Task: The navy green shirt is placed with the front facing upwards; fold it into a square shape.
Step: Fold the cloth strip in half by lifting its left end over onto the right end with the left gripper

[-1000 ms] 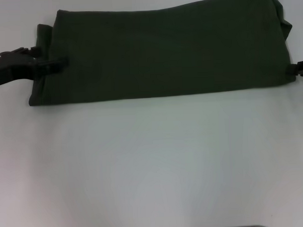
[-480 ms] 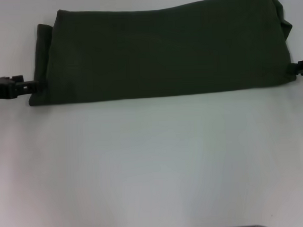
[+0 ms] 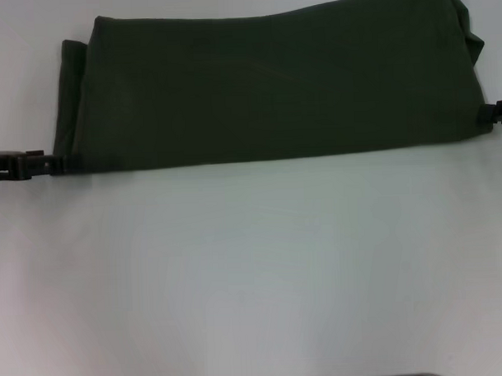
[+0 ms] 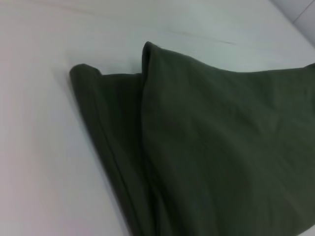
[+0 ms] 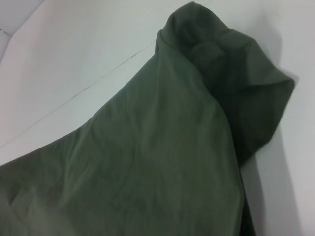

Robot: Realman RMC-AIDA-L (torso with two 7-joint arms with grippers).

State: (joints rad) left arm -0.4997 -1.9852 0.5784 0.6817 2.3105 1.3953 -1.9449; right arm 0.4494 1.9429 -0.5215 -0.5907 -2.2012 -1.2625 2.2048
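The dark olive-green cotton shirt (image 3: 272, 84) lies folded into a long, wide band across the far part of the plain white desk (image 3: 254, 270), stretching nearly from the left side of the head view to the right. Its near edge runs almost straight and parallel to the front of the desk. No lettering, collar or label shows on the upward face; the cloth looks plain and smooth.

At the left end, a narrower under-layer sticks out a little past the top layer, so two stacked folded edges can be seen there; the left wrist view (image 4: 197, 157) shows these as a rounded outer fold with a second fold line just inside it. At the right end the cloth is bunched and rumpled into a soft lump, which the right wrist view (image 5: 162, 147) shows as a rounded, creased hump at the corner of the shirt.

The left gripper (image 3: 69, 164) reaches in low from the left edge, its black tip at the near-left corner of the shirt, touching or just beside the hem. Whether it is clenched on the cloth or released cannot be told. The right gripper (image 3: 489, 115) shows only as a small dark tip at the right edge, against the shirt's near-right corner; whether it is grasping the cloth cannot be told either.
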